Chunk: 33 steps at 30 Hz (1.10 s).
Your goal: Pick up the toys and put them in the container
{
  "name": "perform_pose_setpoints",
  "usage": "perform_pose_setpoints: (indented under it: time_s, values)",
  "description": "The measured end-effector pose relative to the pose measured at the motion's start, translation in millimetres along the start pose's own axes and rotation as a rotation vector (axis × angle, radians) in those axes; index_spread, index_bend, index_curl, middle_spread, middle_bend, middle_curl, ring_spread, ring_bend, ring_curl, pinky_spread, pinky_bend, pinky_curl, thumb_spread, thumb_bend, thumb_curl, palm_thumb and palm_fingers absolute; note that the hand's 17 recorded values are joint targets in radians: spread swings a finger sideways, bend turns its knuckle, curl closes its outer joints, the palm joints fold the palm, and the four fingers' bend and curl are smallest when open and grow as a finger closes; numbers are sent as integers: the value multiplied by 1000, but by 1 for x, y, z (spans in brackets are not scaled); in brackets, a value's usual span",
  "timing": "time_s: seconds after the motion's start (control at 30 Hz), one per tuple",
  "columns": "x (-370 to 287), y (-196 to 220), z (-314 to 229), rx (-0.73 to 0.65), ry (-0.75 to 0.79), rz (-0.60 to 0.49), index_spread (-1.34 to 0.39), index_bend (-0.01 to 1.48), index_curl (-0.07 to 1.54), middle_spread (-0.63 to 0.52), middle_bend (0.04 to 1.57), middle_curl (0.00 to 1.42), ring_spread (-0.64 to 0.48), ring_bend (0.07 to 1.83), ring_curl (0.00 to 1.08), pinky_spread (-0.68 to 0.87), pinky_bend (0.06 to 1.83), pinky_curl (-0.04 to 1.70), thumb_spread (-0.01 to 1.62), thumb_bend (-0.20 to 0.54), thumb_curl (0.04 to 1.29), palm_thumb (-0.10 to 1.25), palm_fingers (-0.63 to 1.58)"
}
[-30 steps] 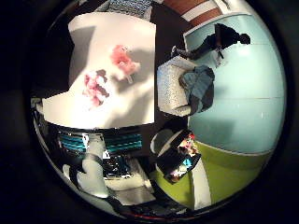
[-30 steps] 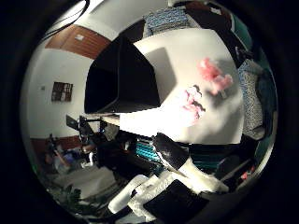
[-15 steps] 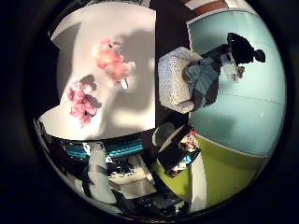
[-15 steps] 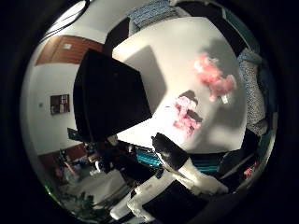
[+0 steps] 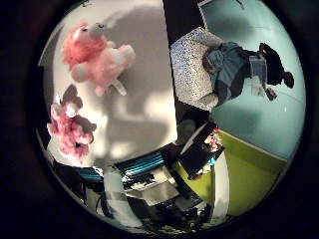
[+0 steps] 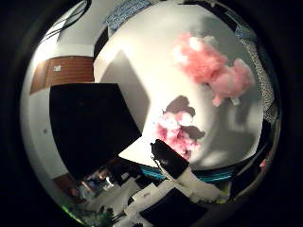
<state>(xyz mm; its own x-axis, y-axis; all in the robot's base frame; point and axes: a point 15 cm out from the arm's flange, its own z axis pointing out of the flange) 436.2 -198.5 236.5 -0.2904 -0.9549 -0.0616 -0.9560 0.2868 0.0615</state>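
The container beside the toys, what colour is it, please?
Black container, best seen in the thumb side palm view.

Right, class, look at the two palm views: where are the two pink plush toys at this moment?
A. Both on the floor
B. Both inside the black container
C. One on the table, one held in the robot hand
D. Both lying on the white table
D: the larger pink plush toy and the smaller pink plush toy both lie on the white table, outside the black container and apart from the robot hand.
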Motion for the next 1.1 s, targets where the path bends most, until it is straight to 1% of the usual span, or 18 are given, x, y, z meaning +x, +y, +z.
perform_pose_setpoints:
  time_s: [0.1, 0.37, 0.6, 0.7, 0.77, 0.8, 0.87, 0.9, 0.97, 1.0, 1.03, 1.07, 1.1]
  values:
    - [11, -10, 12, 15, 0, 18, -168, 152, 256, 177, 196, 316, 238, 294, 275, 452, 473, 315, 1122, -22, 312, 523, 52]
    - [16, -7, 58, -70, -12, 27, -163, 154, 255, 189, 196, 320, 250, 303, 272, 454, 477, 314, 1122, -22, 315, 522, 44]
    - [19, -5, 80, -115, -11, 26, -163, 153, 257, 193, 196, 320, 254, 303, 269, 458, 486, 312, 1126, -22, 312, 517, 37]
    - [19, -3, 91, -137, -13, 26, -159, 154, 256, 173, 198, 322, 244, 321, 271, 449, 482, 309, 1122, -20, 314, 521, 59]
    - [20, -2, 95, -146, -12, 25, -157, 139, 248, 128, 233, 333, 227, 382, 284, 444, 468, 302, 1122, -21, 315, 522, 147]
    - [20, -1, 96, -149, -11, 23, -162, 130, 238, 91, 243, 335, 204, 455, 293, 438, 456, 293, 1122, -21, 315, 522, 202]
    - [20, 1, 97, -157, -12, 20, -168, 115, 222, 24, 323, 360, 130, 574, 322, 406, 464, 292, 1117, -20, 317, 533, 328]
    - [20, 2, 97, -161, -13, 21, -177, 119, 212, -14, 387, 379, 73, 630, 334, 358, 464, 286, 1114, -17, 319, 544, 387]
    - [21, 2, 96, -162, -11, 18, -207, 131, 208, -107, 539, 438, -90, 788, 387, 156, 522, 295, 1111, -15, 325, 576, 580]
    - [21, 3, 97, -166, -13, 19, -234, 151, 204, -149, 592, 462, -163, 844, 398, 24, 585, 298, 1110, -14, 329, 592, 693]
    - [20, 5, 97, -174, -14, 19, -272, 168, 205, -191, 654, 493, -226, 905, 419, -134, 676, 316, 1109, -9, 336, 617, 852]
    - [20, 6, 96, -179, -14, 18, -304, 199, 221, -216, 686, 517, -265, 949, 439, -237, 729, 335, 1107, -12, 341, 630, 963]
    - [20, 8, 95, -185, -14, 16, -340, 226, 254, -243, 708, 549, -295, 981, 471, -326, 783, 370, 1103, -12, 349, 655, 1006]
